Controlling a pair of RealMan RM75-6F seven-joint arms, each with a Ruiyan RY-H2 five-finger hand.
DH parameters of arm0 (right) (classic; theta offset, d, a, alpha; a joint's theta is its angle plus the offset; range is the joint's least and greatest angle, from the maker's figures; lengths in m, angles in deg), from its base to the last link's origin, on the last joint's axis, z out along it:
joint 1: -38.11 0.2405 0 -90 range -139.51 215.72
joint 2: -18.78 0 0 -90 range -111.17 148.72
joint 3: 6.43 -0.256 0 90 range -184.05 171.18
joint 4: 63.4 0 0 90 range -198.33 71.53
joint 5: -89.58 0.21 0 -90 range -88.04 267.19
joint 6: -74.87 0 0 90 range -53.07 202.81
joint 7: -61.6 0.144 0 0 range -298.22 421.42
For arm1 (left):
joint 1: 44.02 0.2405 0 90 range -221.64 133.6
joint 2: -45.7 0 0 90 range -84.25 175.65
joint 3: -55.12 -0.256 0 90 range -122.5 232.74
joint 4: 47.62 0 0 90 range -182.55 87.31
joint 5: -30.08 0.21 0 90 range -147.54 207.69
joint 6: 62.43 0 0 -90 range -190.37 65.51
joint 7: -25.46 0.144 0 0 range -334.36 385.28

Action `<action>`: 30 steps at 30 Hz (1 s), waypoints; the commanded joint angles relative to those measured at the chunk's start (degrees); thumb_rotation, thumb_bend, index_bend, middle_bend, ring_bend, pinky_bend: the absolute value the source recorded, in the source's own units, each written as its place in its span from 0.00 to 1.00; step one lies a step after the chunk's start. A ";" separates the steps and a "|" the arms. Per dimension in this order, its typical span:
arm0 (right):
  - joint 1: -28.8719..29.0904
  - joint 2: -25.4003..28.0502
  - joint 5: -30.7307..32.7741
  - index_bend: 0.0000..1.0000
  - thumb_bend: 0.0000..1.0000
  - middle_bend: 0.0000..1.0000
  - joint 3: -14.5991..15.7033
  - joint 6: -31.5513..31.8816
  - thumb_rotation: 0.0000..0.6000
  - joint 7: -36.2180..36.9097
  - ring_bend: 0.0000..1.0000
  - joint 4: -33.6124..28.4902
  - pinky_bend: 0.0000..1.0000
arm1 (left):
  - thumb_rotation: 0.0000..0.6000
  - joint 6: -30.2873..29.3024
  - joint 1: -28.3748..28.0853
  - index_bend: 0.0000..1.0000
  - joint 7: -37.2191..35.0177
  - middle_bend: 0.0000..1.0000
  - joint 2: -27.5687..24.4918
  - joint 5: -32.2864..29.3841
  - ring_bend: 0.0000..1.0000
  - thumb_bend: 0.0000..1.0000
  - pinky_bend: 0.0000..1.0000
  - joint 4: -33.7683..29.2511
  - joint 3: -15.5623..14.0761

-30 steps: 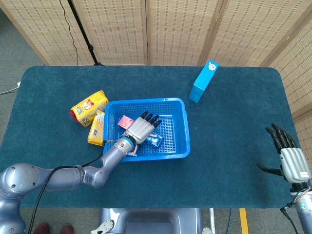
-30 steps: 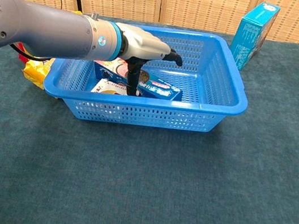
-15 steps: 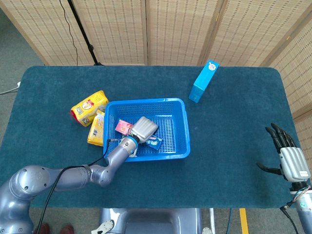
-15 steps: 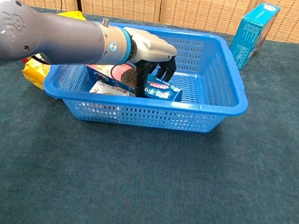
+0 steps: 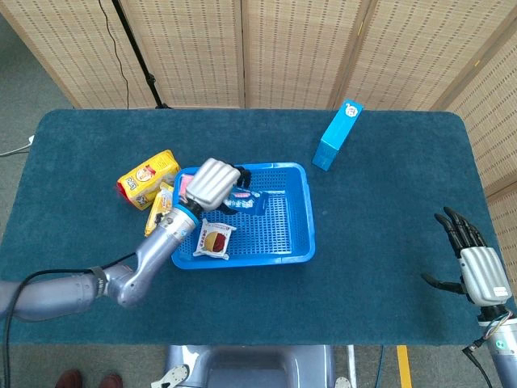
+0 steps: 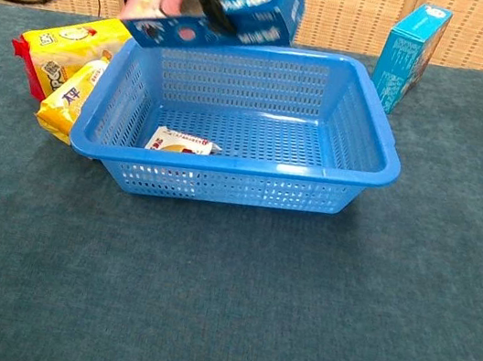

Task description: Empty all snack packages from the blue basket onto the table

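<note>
Chest view: left robot hand [image 5: 212, 183] grasps a blue snack box [image 6: 257, 2] above the blue plastic basket [image 6: 369, 137]; one white packet [image 6: 179, 141] remains inside; right robot hand [image 5: 483, 273] spread, idle.

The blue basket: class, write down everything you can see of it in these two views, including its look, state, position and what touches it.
The blue basket is rectangular, apparently plastic, with perforated walls and floor and a smooth rolled rim. It sits upright on the dark teal table, left of centre. Inside lies one small white snack packet near the front left corner. Two yellow snack bags lie against its left wall outside. The left hand holds a blue snack box above the back left rim.
</note>
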 commanded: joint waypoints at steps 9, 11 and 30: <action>-0.30 0.23 -1.51 0.00 0.00 0.00 0.63 1.08 1.00 -1.30 0.00 -1.24 0.10 | 1.00 -10.55 18.89 0.72 -24.86 0.59 -14.69 24.49 0.53 0.28 0.63 0.51 -9.64; -0.34 0.26 -1.79 0.00 0.00 0.00 0.75 1.24 1.00 -1.67 0.00 -1.61 0.10 | 1.00 -11.77 21.18 0.72 -28.67 0.59 -14.33 27.14 0.53 0.27 0.63 3.91 -11.89; 0.00 0.04 -1.97 0.00 0.00 0.00 1.12 0.48 1.00 -3.40 0.00 -2.24 0.10 | 1.00 -14.20 29.31 0.00 -39.49 0.00 -10.65 40.42 0.00 0.02 0.02 21.39 -23.47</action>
